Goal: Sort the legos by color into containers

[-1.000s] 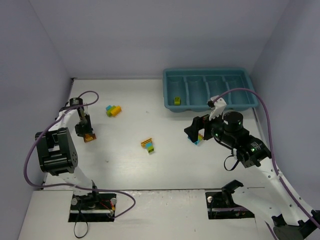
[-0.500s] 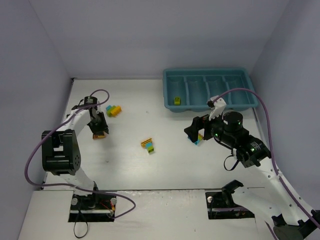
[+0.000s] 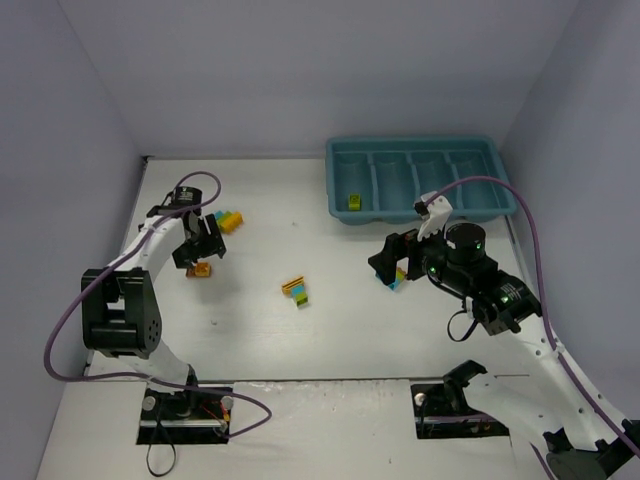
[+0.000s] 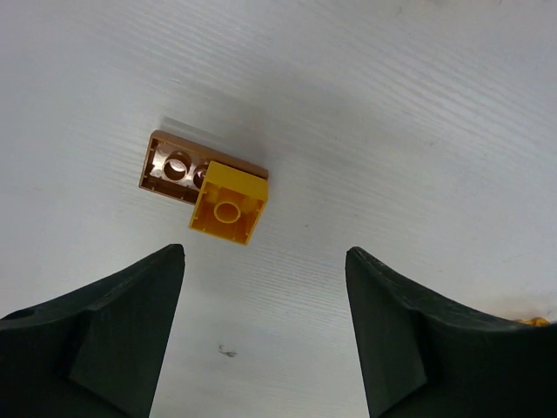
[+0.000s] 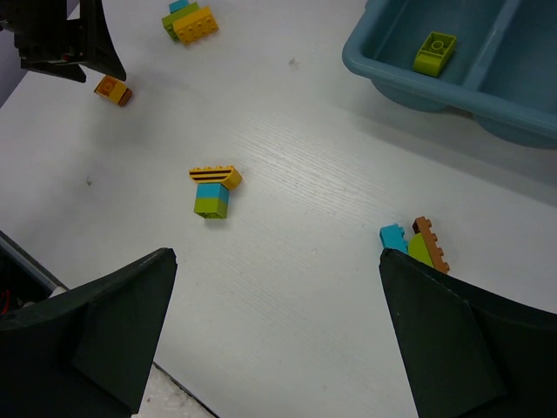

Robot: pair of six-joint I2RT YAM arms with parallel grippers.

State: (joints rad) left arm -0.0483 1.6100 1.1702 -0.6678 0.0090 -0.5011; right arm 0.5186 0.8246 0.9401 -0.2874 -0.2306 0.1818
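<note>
Jaws on the left gripper (image 4: 264, 252) stand apart and hold nothing. Just ahead of its tips, apart from both, a small orange-and-yellow plastic brick pair (image 4: 207, 185) lies on the white table (image 4: 392, 104), a little toward the left finger. Its long axis runs nearly along the line on which the jaws close, tilted slightly. I judge that a pinch across the narrow sides would need the wrist turned first.

Beyond that gripper sits a green, yellow and cyan brick clump (image 3: 228, 219). Well off to its right lies a striped yellow, cyan and green clump (image 3: 296, 290).

The teal-blue rectangular plastic tray (image 3: 331, 175) is far to its right and farther back, with one lime-green brick (image 3: 354, 201) in the compartment nearest this arm.

My right gripper (image 5: 277, 252) is spread wide and empty. A cyan, green and orange clump (image 5: 413, 242) lies on the table well below and beyond it. The left arm is clearly nearer the orange-and-yellow pair, the right arm nearer the tray.
</note>
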